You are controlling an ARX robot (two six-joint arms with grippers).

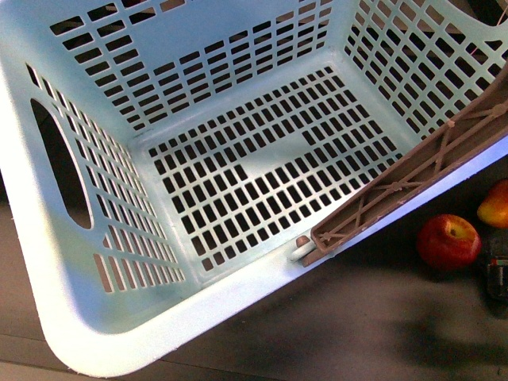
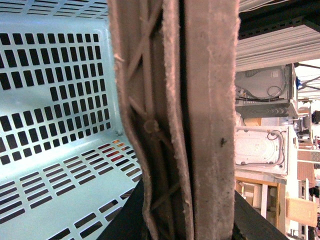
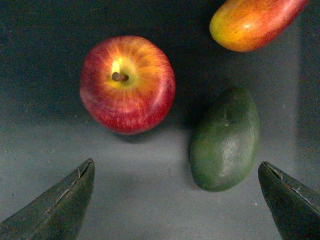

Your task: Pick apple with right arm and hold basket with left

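The pale mint-green basket (image 1: pixel 103 317) fills most of the front view, tilted, with nothing inside it. Its brown latticed handle (image 1: pixel 405 178) crosses the right rim. In the left wrist view that handle (image 2: pixel 175 120) runs straight through my left gripper (image 2: pixel 185 222), which is shut on it, with the basket's slotted wall (image 2: pixel 55 100) behind. The red apple (image 1: pixel 448 240) lies on the dark table right of the basket. In the right wrist view the apple (image 3: pixel 127 82) sits stem up beyond my right gripper (image 3: pixel 176 172), which is open and holds nothing.
A dark green fruit (image 3: pixel 225 140) lies beside the apple, close to one right finger (image 3: pixel 285 200). An orange-red fruit (image 3: pixel 252 20) lies further out, and shows in the front view (image 1: pixel 494 204) at the right edge. Shelves and white appliances (image 2: pixel 262 150) stand behind the left gripper.
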